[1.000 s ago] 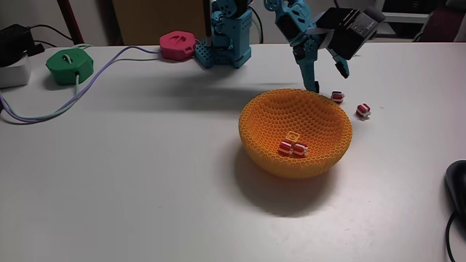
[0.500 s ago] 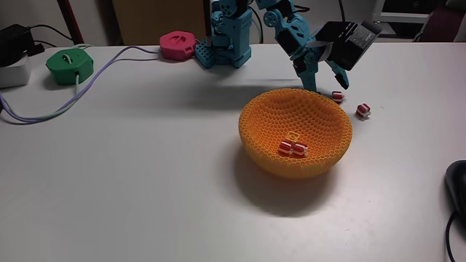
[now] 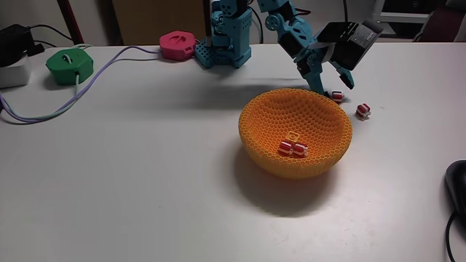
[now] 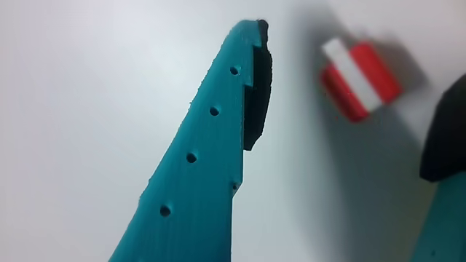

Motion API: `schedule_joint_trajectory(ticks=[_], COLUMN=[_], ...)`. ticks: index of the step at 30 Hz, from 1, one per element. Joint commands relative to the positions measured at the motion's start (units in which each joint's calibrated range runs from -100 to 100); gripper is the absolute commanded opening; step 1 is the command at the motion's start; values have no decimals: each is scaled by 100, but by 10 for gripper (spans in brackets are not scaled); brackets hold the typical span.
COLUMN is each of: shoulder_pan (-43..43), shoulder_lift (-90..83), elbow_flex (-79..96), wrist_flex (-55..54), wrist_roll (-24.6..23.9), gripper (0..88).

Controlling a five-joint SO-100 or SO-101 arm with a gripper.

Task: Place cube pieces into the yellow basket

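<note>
- Behind the yellow basket, at its far right rim in the fixed view, the pincer is hanging low over the tabletop, its jaws spread and holding nothing.
- One red-and-white cube is lying just beside the pincer's tips; another loose cube is sitting a little further right, apart from the basket.
- Two red-and-white cubes and a yellow-orange cube are lying inside the basket, so the job looks partly done, and reaching for the near cube seems to be the step in hand.
- Next, the jaws would need to straddle that cube and close on it squarely.
- Up close, the wrist view is showing the cube lying between the teal finger and the dark pad at the right edge, not yet touched; the fixed view cannot settle that, but it alone is giving the basket's place.
</note>
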Motion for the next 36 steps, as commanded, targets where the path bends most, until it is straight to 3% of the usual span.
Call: schedule_joint_trajectory(ticks=[1,4,15,23,25,29,31,33,36], shoulder_pan=[-157,-147,86,691,878,1437,1866,2425,3198], shoulder_lift=[85,75,-1,-1099,-1970,-3097,-3107,-3012,-2879], elbow_flex=[66,47,249,220,-184,-2630,-3766,-4392,-4556], wrist_flex=[371,788,1396,1830,2777,6565,7834,8355,8225], wrist_roll=[-59,44,571,1079,1172,1470,1714,2032,2442], gripper=[326,290,6,0,0,0,0,0,0])
